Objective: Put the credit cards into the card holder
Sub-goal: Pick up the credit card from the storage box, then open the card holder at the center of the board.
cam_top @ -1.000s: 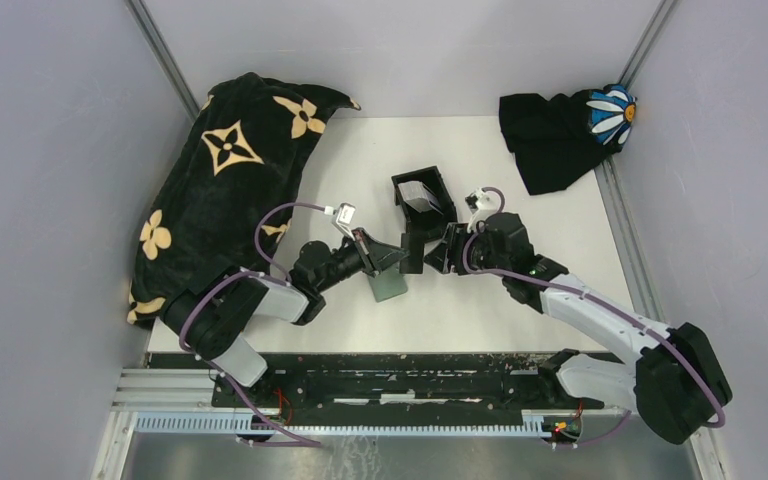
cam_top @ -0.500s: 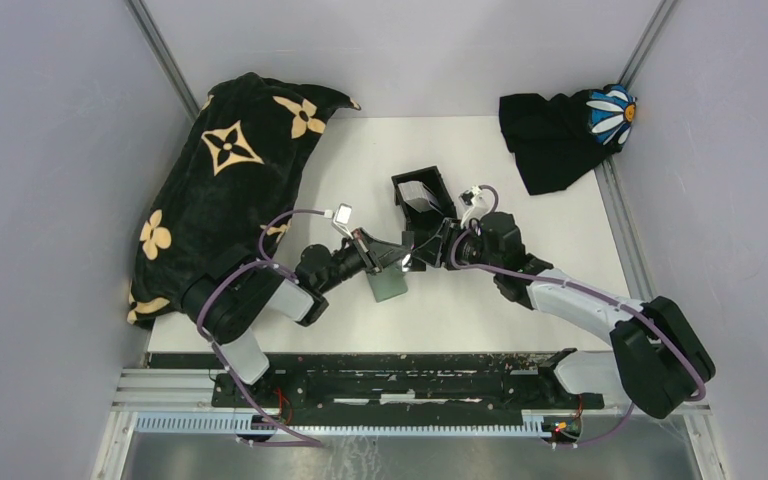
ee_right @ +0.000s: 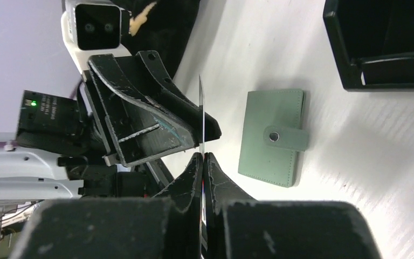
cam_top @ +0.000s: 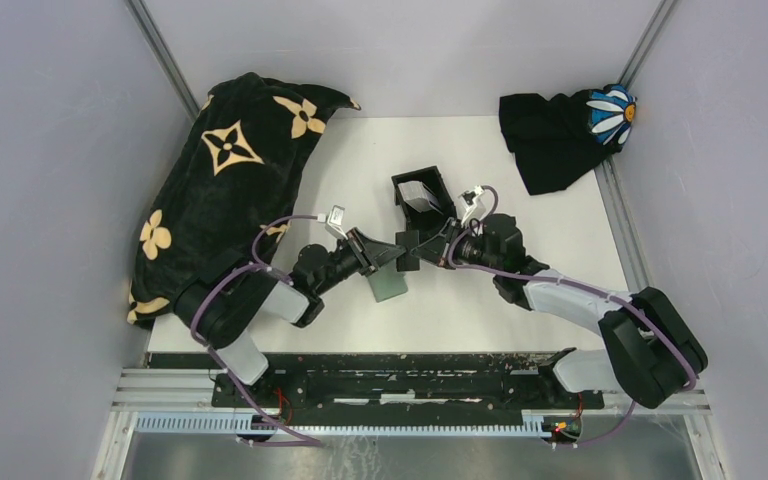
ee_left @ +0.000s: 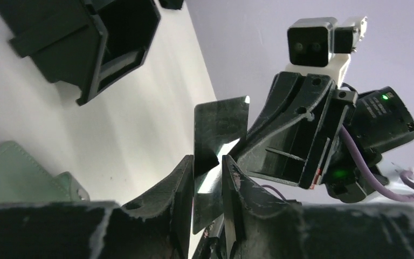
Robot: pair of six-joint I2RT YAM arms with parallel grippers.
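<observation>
One dark, glossy credit card [ee_left: 220, 129] stands upright between both grippers above the table's middle. My right gripper [ee_right: 203, 155] is shut on it, and the card [ee_right: 200, 116] shows edge-on there. My left gripper [ee_left: 208, 159] is open a little: the card rests against one finger, with a gap at the other. In the top view the left gripper [cam_top: 385, 253] and right gripper [cam_top: 416, 247] meet tip to tip. Just behind them sits the black card holder [cam_top: 415, 178] with a whitish-grey card [cam_top: 419, 196] inside. The holder also shows in the left wrist view [ee_left: 94, 48] and the right wrist view [ee_right: 350, 65].
A green snap wallet [cam_top: 390, 285] lies on the table under the grippers and also shows in the right wrist view [ee_right: 274, 137]. A big black blanket with tan flowers [cam_top: 225, 190] fills the left side. A black cloth with a white daisy [cam_top: 560, 130] lies at the back right.
My right gripper moved left to the card and shut on it. My left gripper's jaws came apart slightly around the card.
</observation>
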